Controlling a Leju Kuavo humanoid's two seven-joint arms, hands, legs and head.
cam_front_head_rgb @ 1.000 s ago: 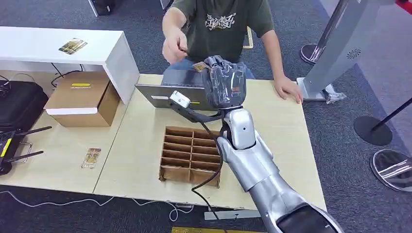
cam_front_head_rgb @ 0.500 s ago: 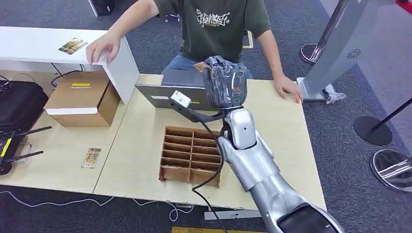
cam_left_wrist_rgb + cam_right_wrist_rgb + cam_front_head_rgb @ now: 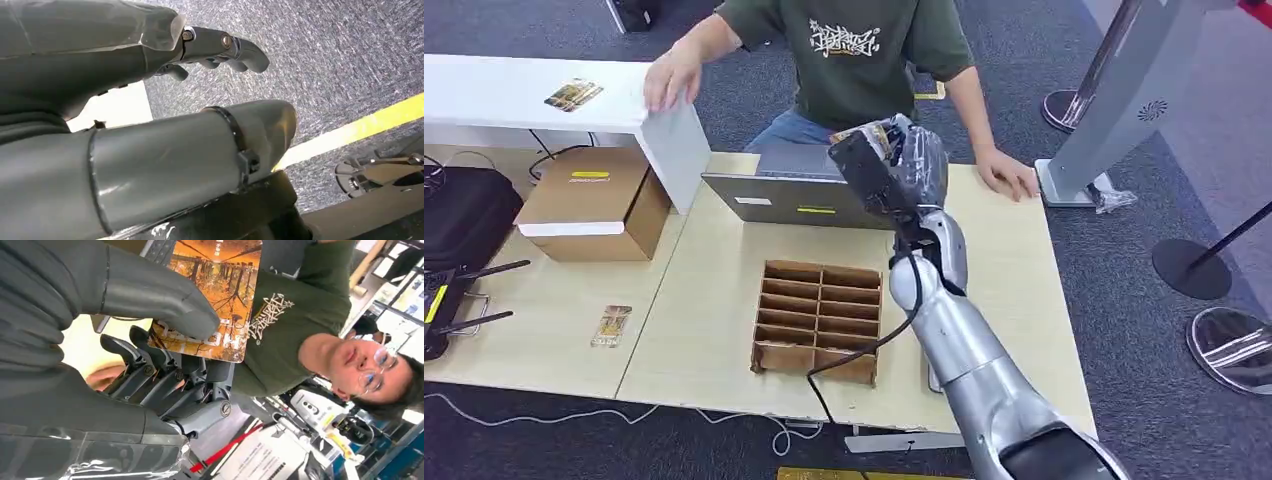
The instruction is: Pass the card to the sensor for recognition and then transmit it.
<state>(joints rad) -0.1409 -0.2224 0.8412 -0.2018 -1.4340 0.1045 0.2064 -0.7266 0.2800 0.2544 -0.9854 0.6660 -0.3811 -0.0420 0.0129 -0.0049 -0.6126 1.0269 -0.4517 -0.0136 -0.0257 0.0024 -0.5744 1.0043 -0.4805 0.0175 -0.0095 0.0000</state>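
My right hand (image 3: pixel 896 163) is raised above the far side of the table, in front of a seated person (image 3: pixel 854 50). It pinches a card (image 3: pixel 216 292) with an orange picture between the thumb (image 3: pixel 150 295) and the dark fingers (image 3: pixel 165 372). In the head view the card (image 3: pixel 871 134) sticks out at the hand's top left. A grey laptop-like device (image 3: pixel 789 192) lies on the table just below and left of the hand. My left hand (image 3: pixel 210 45) hangs over grey carpet, holding nothing, its fingers loosely bent.
A cardboard divider tray (image 3: pixel 817 322) sits mid-table. Another card (image 3: pixel 611 325) lies on the left table, and one (image 3: pixel 574 94) on the white shelf (image 3: pixel 484 95), where the person's hand (image 3: pixel 669 73) rests. The person's other hand (image 3: pixel 1006 172) is on the table. A cardboard box (image 3: pixel 596 205) stands at the left.
My right hand has turned at the wrist and shifted slightly right, still holding the card. The person's hand left the card's side and moved to the white shelf.
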